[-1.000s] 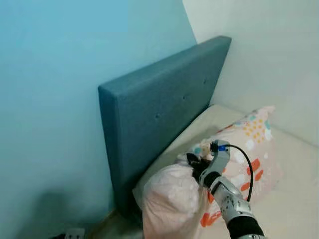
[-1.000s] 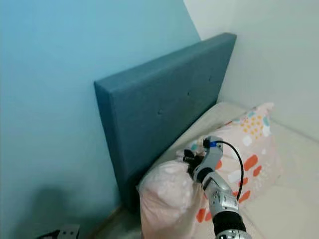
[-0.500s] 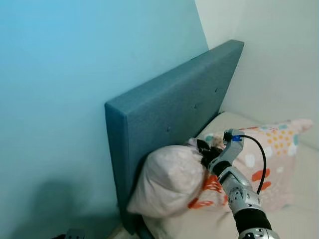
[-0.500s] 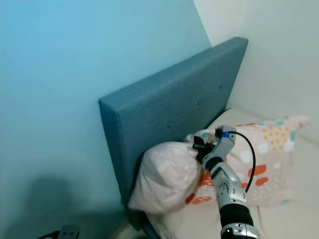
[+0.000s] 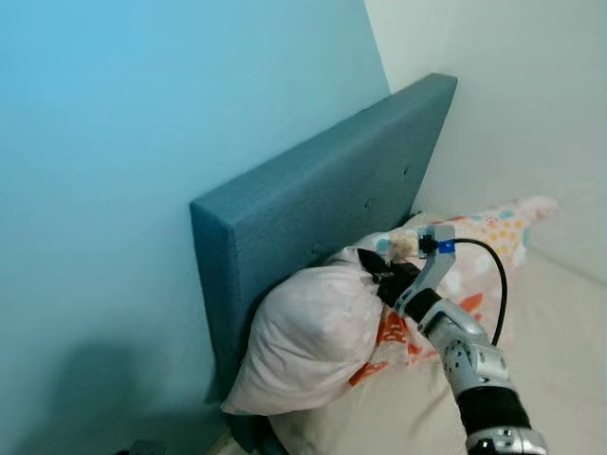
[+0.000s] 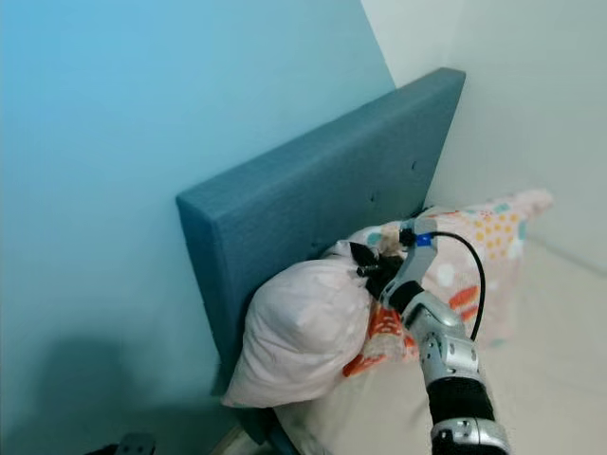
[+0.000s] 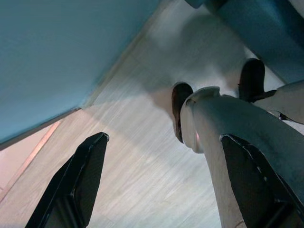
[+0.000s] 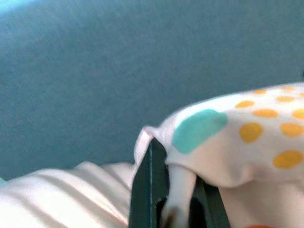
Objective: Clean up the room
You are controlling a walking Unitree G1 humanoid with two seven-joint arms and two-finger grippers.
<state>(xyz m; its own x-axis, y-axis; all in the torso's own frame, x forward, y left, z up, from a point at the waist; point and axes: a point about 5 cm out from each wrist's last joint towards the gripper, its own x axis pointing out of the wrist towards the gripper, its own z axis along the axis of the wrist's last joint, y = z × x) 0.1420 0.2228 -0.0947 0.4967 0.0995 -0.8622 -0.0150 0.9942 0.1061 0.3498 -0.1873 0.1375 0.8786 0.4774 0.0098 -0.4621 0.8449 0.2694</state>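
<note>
**Pillow held against headboard**

The right hand (image 5: 379, 275) is closed on a gathered fold of the pillow (image 5: 313, 336), pale pink at the bunched end and patterned with orange, yellow and teal spots further along. The pillow rests on the bed (image 5: 560, 379), pressed against the blue headboard (image 5: 313, 204). The left hand (image 7: 161, 185), fingers spread apart and holding nothing, hangs above the wooden floor (image 7: 133, 156), well below the headboard. No legible writing seen.
</note>
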